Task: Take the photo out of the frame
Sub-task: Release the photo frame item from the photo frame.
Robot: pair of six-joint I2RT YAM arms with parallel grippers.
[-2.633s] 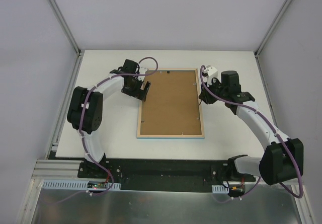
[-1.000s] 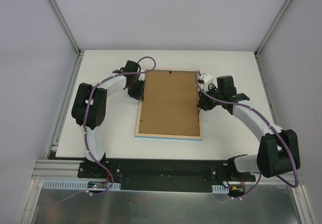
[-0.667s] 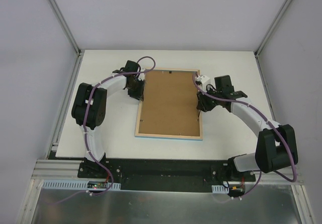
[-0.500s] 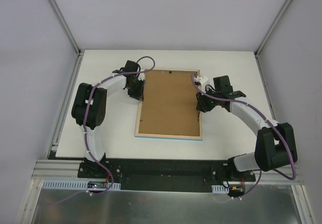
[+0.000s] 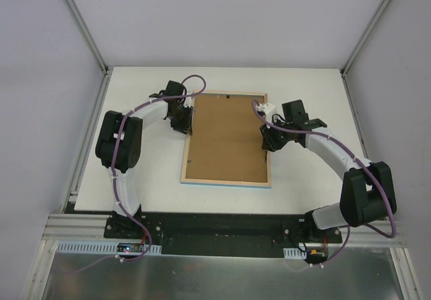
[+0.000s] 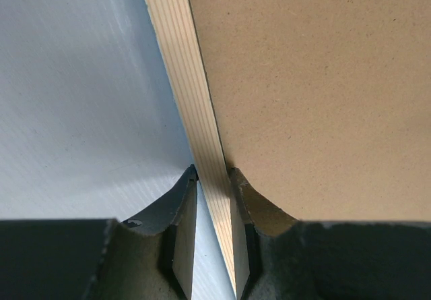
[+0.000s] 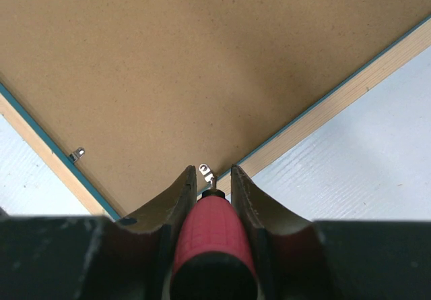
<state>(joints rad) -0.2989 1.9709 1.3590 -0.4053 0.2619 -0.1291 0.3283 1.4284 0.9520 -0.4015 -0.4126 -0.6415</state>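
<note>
The frame (image 5: 225, 183) lies face down on the white table, pale wood rim up, with the brown backing board (image 5: 225, 138) filling it. The photo is hidden under the board. My left gripper (image 5: 186, 120) is shut on the frame's left rim (image 6: 182, 77), one finger (image 6: 176, 202) on the table side and the other over the board. At the right rim, my right gripper (image 5: 267, 140) is shut on a red-handled screwdriver (image 7: 212, 236). Its tip touches a small metal tab (image 7: 206, 172) at the edge of the board (image 7: 202, 57).
A second metal tab (image 7: 77, 154) sits on the frame's near short rim. Two small hangers (image 5: 224, 97) mark the board's far end. Bare white table (image 5: 148, 172) surrounds the frame, with grey walls on the left, right and far sides.
My right gripper has crept left and slightly nearer along the frame's right rim with the screwdriver. The left gripper and the frame have stayed put over the last second.
</note>
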